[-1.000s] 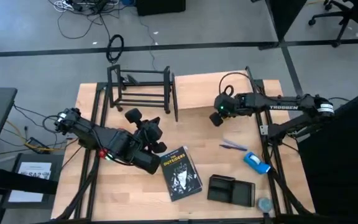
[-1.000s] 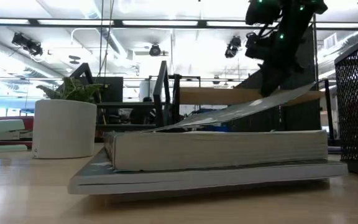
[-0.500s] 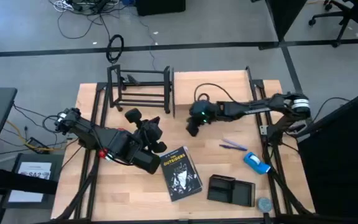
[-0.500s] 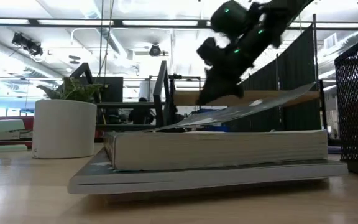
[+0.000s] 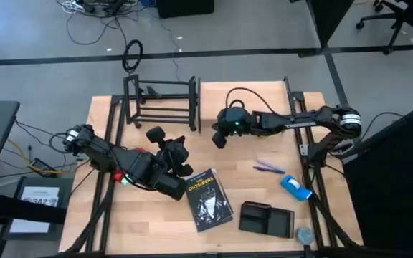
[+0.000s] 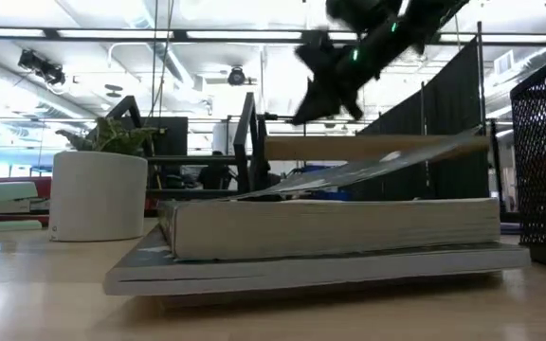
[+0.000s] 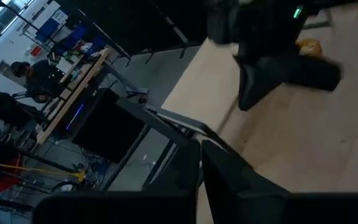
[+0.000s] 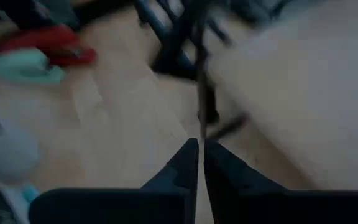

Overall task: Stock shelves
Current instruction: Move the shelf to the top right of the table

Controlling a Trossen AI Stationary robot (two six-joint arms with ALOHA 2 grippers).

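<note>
I see the right gripper point(image 5: 219, 140), fingers pinched together and empty, has swung a short way left to the wood shelf's point(image 5: 253, 93) left end, near the black rack point(image 5: 161, 104). Left gripper point(image 5: 176, 152): clenched, unmoved by the book point(image 5: 208, 198).

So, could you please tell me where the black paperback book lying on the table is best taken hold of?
Probably at its long open edge, the one facing away from the left claw. The black paperback book lies flat on the light wooden table, so there is nothing to pinch from above. In the low view the cover curls up along that edge, so come in low from that side.
</note>
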